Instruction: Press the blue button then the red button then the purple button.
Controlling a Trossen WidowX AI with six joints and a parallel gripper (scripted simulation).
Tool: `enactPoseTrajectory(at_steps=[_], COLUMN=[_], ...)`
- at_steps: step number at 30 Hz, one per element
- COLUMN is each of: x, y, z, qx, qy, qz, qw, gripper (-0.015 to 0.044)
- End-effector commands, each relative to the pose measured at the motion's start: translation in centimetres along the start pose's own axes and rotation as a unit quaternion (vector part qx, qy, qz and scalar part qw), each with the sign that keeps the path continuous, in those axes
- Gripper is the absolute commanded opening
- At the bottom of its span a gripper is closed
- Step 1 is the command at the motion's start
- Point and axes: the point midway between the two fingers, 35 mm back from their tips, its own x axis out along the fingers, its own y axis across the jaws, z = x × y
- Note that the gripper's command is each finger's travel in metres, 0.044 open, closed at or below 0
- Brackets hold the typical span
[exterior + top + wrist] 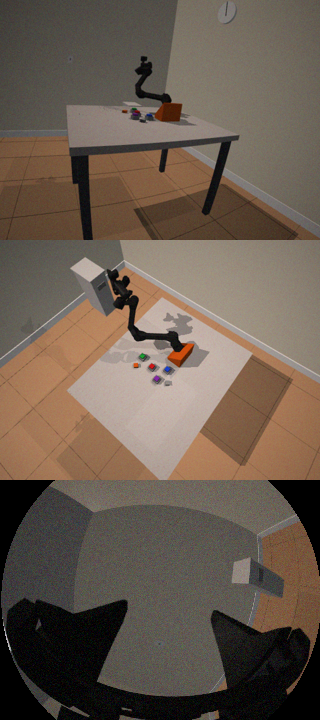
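A: Where do the buttons sit?

B: On the pale table top [124, 405], clustered in front of the arm's orange wedge base [181, 354]. The blue button [167, 369] is nearest that base, the red button [151, 366] is just beside it, and the purple button [156, 378] lies in front of the gap between those two. A green button [142, 356] stands behind the red one. Each cap rests on a grey housing.

A: Any blocks?

B: A small orange block [135, 365] near the red button, and a small grey block [168, 382] just beside the purple one.

A: And the arm?

B: The black arm [152, 336] rises from the base and folds up and away from the buttons. Its gripper [167, 623] is high in the air, well apart from everything on the table, its fingers spread wide with nothing between them.

A: The room?

B: Orange-brown floor tiles [33, 384], a pale skirting board, grey and beige walls. A tall grey cabinet [95, 286] stands by the corner.

A: What differs between views?

B: Only the exterior view shows the table's dark legs [215, 178] and a wall clock [226, 11]. The top view alone gives the button layout clearly. The wrist view shows just the two dark fingers, bare wall, a strip of floor and the cabinet [256, 575], with no button in it.
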Motion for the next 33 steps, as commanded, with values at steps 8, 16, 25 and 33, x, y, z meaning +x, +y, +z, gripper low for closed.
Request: enactPoseTrajectory(at_steps=[8,16,25,33], x=[-2.4,-10.4,-24.0,-38.1], y=[7.7,16.6,23.9,26.6], z=[9.1,17.3,22.1,22.0], qx=[0.16,0.309,0.4,0.393], qy=[-0.087,-0.107,-0.017,0.145], qz=[0.16,0.384,0.619,0.77], qw=[0.97,0.864,0.675,0.481], gripper=[0.04,0.04,0.04,0.04])
